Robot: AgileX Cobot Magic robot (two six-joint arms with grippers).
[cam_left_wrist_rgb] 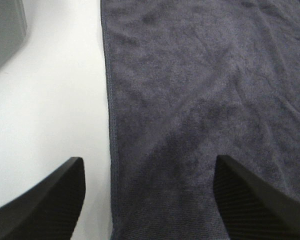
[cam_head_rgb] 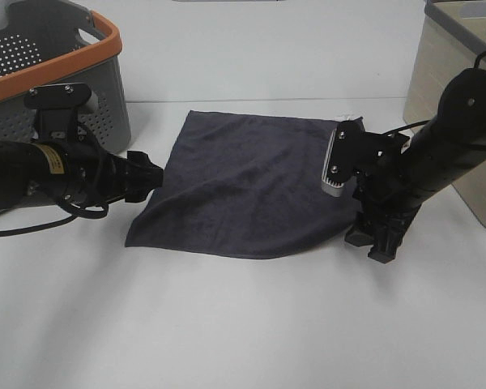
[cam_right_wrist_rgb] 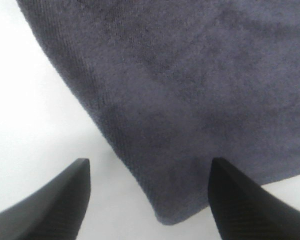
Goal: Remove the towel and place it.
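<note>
The towel (cam_head_rgb: 251,178) is lying spread flat on the table (cam_head_rgb: 227,324), between the basket (cam_head_rgb: 57,73) at the far left and the bin (cam_head_rgb: 445,97) at the far right, touching neither. Its white tag (cam_head_rgb: 348,117) is showing at the far right corner.

The left gripper (cam_head_rgb: 146,174) is held up above the towel's left edge. In the left wrist view, the left gripper (cam_left_wrist_rgb: 149,162) is standing with its jaws wide apart and gripping nothing. One of its fingers (cam_left_wrist_rgb: 45,205) is hanging over bare table and the other over the cloth. The towel's hem is running between them.

The right gripper (cam_head_rgb: 377,239) is pointing down at the towel's near right corner. In the right wrist view, the right gripper (cam_right_wrist_rgb: 150,162) is likewise gaping wide, with nothing clamped. That corner of the towel is lying between its fingers (cam_right_wrist_rgb: 250,200), one over bare table and the other over the cloth's edge.

Whether any right fingertip is touching the cloth or the table, I cannot tell.
</note>
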